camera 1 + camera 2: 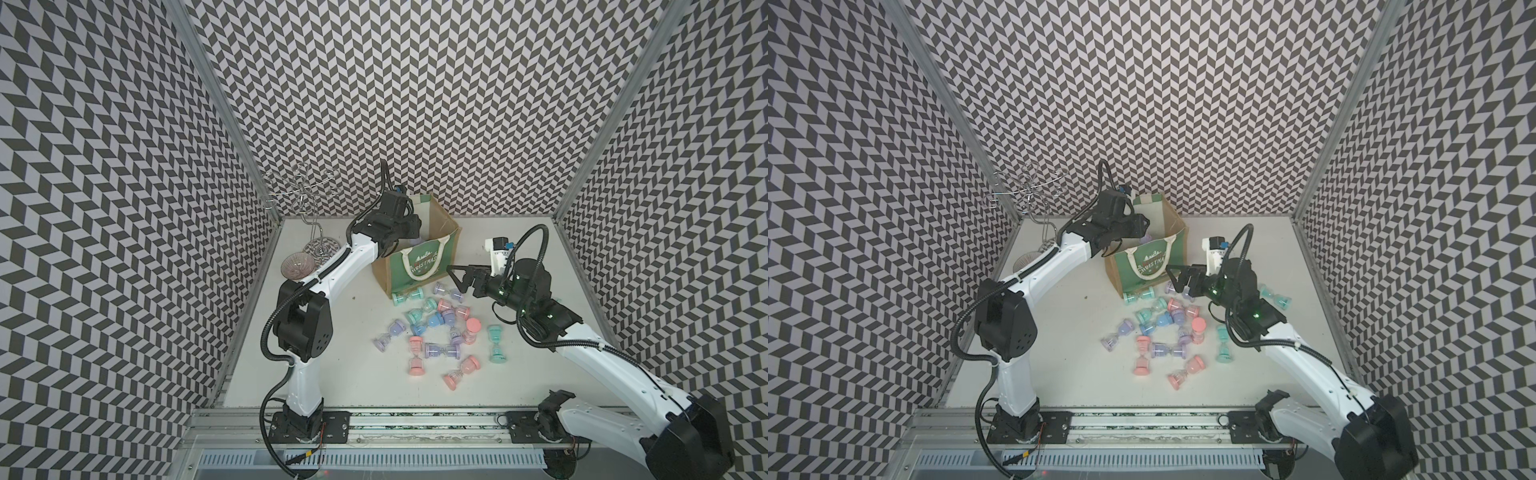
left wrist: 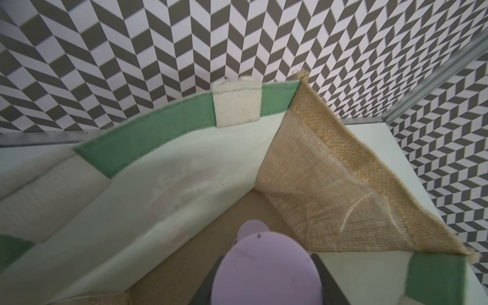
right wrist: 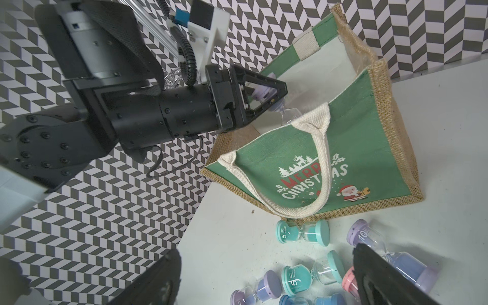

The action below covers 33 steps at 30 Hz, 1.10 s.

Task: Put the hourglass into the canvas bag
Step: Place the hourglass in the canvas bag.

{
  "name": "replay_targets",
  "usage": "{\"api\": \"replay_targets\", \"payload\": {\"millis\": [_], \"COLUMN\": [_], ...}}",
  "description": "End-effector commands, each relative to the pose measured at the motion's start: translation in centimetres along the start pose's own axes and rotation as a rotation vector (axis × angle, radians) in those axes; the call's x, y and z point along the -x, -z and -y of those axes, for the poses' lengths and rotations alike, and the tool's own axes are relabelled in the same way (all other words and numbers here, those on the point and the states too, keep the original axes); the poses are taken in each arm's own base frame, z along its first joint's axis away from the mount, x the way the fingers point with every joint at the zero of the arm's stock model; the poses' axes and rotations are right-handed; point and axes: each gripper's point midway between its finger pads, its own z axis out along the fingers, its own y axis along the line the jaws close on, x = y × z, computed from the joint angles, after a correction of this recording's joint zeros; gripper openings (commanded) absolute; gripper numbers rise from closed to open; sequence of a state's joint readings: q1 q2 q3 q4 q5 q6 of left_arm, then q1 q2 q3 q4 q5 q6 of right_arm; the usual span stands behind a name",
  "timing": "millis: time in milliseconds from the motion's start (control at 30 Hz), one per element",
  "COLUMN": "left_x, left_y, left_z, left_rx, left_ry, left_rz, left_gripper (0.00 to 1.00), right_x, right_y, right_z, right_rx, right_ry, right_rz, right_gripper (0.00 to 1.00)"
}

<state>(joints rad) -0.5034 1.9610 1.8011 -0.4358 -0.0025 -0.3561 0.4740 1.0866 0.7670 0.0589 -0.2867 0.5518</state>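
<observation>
**Your left pincer holds a purple hourglass at the mouth of the bag.**

Your left pincer (image 3: 278,95) is pinching a small light purple plastic hourglass with a clear glass middle (image 3: 262,93). Just past its tips is the open top of the boxy tan canvas bag with the green "Merry Christmas" front and white rope handles (image 3: 356,148). The hourglass hangs in the air there. In the left wrist view, the bag's white inside and tan floor lie right under the pincer, and the hourglass does not rest on that floor. Your right pincer (image 1: 455,279) is spread wide and holds nothing. The bag stands just beside its tips. A heap of pink, mint, blue and purple hourglasses (image 1: 435,321) lies on the white table (image 1: 332,374), under and near this pincer.
</observation>
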Motion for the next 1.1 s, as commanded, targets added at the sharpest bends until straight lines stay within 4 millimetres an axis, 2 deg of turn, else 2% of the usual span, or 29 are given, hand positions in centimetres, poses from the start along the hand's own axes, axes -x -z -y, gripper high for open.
{"api": "replay_targets", "payload": {"millis": [0, 400, 667, 767, 933, 1067], "left_x": [1.1, -2.3, -4.1, -3.9, -3.0, -0.9], "left_y": [-0.2, -4.5, -6.0, -6.0, -5.5, -3.5], "left_z": [-0.4, -2.4, -3.4, -3.7, -3.7, -3.6], "left_rx": [0.007, 0.058, 0.092, 0.101, 0.105, 0.128], "left_ry": [-0.012, -0.014, -0.014, -0.011, -0.009, -0.010], "left_rz": [0.007, -0.082, -0.116, -0.109, -0.085, -0.021], "left_gripper": [0.27, 0.29, 0.34, 0.41, 0.43, 0.43], "right_x": [1.3, 1.2, 1.0, 1.1, 1.3, 1.2], "right_y": [-0.2, -0.5, -0.6, -0.6, -0.4, -0.3], "right_z": [-0.6, 0.2, 0.7, 0.8, 0.9, 1.0], "right_rx": [0.036, 0.030, 0.021, 0.023, 0.020, 0.019], "right_ry": [-0.004, -0.016, -0.026, -0.031, -0.030, -0.031], "right_rz": [0.045, 0.033, 0.031, 0.031, 0.040, 0.040], "right_gripper": [0.99, 0.99, 0.99, 0.99, 0.99, 0.99]}}
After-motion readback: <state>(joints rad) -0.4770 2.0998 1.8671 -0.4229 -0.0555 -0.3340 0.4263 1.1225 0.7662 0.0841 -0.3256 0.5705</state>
